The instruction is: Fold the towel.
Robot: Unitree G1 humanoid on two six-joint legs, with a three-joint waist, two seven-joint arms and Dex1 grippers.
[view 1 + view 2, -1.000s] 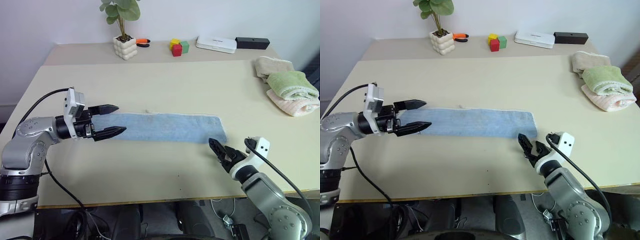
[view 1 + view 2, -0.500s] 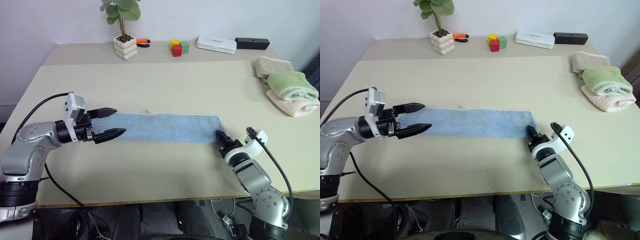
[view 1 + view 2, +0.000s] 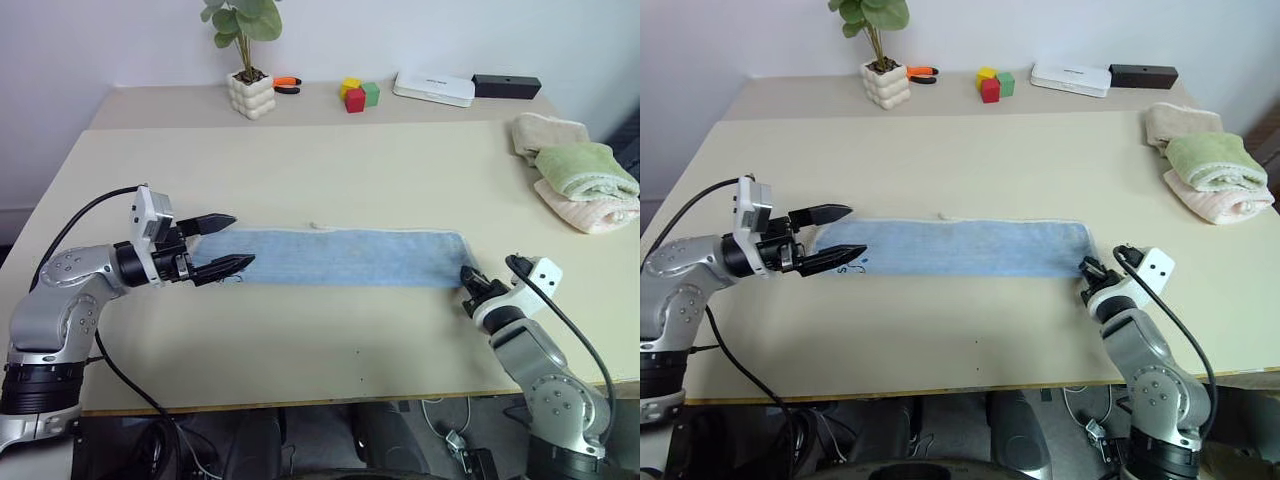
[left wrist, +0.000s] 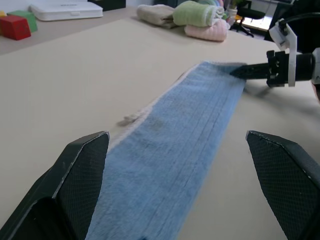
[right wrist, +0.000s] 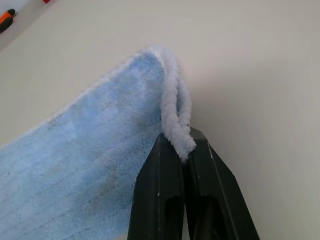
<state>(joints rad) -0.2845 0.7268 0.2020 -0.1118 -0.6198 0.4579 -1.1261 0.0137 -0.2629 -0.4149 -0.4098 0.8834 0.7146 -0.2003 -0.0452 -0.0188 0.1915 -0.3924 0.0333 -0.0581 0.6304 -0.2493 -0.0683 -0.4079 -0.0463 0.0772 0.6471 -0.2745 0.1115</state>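
The light blue towel [image 3: 340, 257] lies flat as a long strip across the near middle of the table [image 3: 330, 170], its whitish hem along the far side. My right gripper [image 3: 470, 279] is at the towel's right end, shut on the near corner; the right wrist view has the hem [image 5: 176, 117] pinched between the fingertips [image 5: 167, 150]. My left gripper [image 3: 240, 240] hovers open over the towel's left end, one finger on each side of the strip, touching nothing. A small dark mark [image 3: 852, 266] shows near that left end.
Folded beige, green and pink towels [image 3: 582, 178] sit stacked at the right edge. Along the back stand a potted plant [image 3: 248, 90], an orange-handled tool [image 3: 285, 84], coloured blocks [image 3: 356, 95], a white box [image 3: 432, 88] and a black box [image 3: 505, 86].
My right gripper closed on the towel's right corner and drew it to the right; the whole strip slid that way. My left gripper stayed open in place.
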